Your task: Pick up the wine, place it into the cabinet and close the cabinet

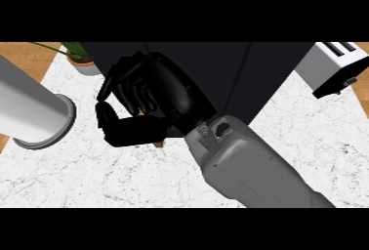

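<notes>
The black cabinet (216,68) stands at the back middle of the counter, with a vertical seam between its doors and no gap showing. My right hand (162,97) is in front of its left part, and its grey forearm (249,171) comes in from the lower right. The fingers (126,83) are loosely bent and the thumb (112,119) points toward them; white counter shows in the gap, with nothing held. No wine bottle is visible. A small brown bit (158,144) peeks out under the thumb; I cannot tell what it is. My left hand does not show.
A big grey cylinder (32,112) with a rimmed end fills the left edge. A potted plant (81,61) stands at the back left and a white toaster (335,66) at the back right. The white marble counter (86,176) lies on a wooden surface.
</notes>
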Controlling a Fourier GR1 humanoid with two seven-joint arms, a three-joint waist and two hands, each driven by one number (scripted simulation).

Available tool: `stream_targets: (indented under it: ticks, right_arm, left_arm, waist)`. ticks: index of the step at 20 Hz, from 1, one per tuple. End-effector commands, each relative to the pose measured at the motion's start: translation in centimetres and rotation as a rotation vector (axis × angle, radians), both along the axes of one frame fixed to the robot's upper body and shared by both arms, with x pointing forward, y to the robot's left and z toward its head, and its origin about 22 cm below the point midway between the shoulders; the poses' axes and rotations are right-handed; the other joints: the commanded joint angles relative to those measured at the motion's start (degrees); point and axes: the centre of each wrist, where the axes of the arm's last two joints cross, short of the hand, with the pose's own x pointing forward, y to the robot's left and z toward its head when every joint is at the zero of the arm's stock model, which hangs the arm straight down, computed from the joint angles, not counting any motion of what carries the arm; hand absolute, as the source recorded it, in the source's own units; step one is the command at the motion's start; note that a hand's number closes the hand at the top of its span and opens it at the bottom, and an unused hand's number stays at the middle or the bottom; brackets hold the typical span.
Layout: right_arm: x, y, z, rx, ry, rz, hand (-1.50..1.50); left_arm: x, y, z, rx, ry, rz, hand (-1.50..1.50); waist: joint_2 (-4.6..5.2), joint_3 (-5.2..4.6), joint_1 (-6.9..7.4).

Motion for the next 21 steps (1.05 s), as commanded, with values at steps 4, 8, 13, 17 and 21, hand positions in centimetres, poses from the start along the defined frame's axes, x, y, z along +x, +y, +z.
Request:
stream_targets:
  ticks: [4, 8, 13, 17, 21]
  right_arm:
    - [4.6, -2.7, -2.5, -0.022, 0.0, -0.034, 1.5]
    - [7.4, -4.8, -0.1, 0.004, -0.008, -0.088, 1.5]
    - [8.9, -6.4, -0.5, -0.033, -0.046, -0.113, 1.5]
    - [9.5, -6.1, 0.1, -0.041, -0.047, -0.124, 1.5]
    - [9.6, -7.0, -0.5, -0.038, -0.064, -0.102, 1.5]
  left_arm:
    - [2.0, -0.9, -1.0, -0.023, 0.04, -0.031, -1.5]
    - [1.6, -3.5, -0.6, -0.014, 0.038, -0.057, -1.5]
    - [3.0, -4.8, -0.9, -0.028, 0.044, -0.059, -1.5]
    - [4.0, -5.2, -1.1, -0.032, 0.035, -0.041, -1.5]
    - [5.0, -5.7, -1.9, -0.027, 0.032, -0.033, -1.5]
  waist:
    - [0.13, 0.06, -1.11]
    - [0.22, 0.08, -0.54]
    - [0.7, 0.07, -0.88]
    - [0.91, 0.03, -0.65]
    - [0.88, 0.02, -1.41]
